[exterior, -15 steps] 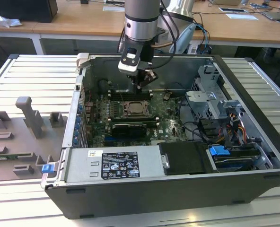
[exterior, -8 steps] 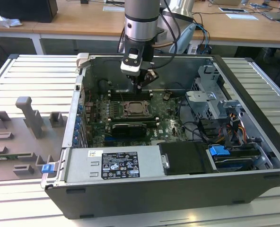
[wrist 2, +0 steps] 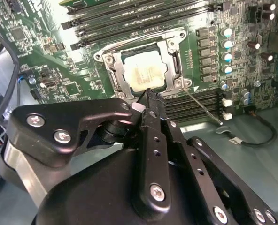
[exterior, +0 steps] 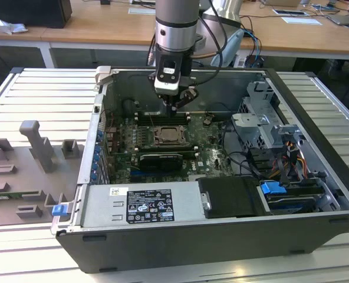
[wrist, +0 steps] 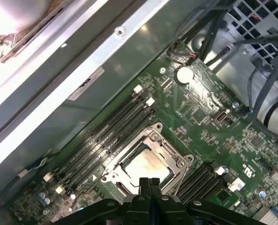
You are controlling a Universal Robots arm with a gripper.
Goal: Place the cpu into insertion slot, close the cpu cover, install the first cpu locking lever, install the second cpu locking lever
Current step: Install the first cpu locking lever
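Closest to both wrist cameras is the gripper (wrist 2: 150,93), its two black fingers (wrist: 143,183) pressed flat together with nothing between them. In the exterior view it hangs inside the open computer case (exterior: 316,177), over the far edge of the insertion slot (wrist 2: 106,58) and above the green motherboard (wrist 2: 59,56).

Room around the socket is tight. Long memory slots (wrist: 106,136) run along one side of it and a second bank (wrist 2: 195,101) along the opposite side. In the exterior view the black graphics card (exterior: 160,159) lies just beside the socket on the near side. The case's back wall (wrist: 82,70) rises beyond the far memory slots. Toward the exterior view's right stand the metal drive cage (exterior: 263,118) and a tangle of cables (exterior: 245,162), well apart from the socket. The power supply (exterior: 142,206) closes off the near edge.

The cpu (wrist 2: 142,70) sits in the insertion slot, a pale silver-grey square with a dull sheen and faint print. The cpu cover (wrist 2: 116,75), a thin silvery frame, lies around the chip so that its top shows through the cut-out. A thin locking lever (wrist 2: 200,105) angles away from one corner of the socket across the nearby memory slots.
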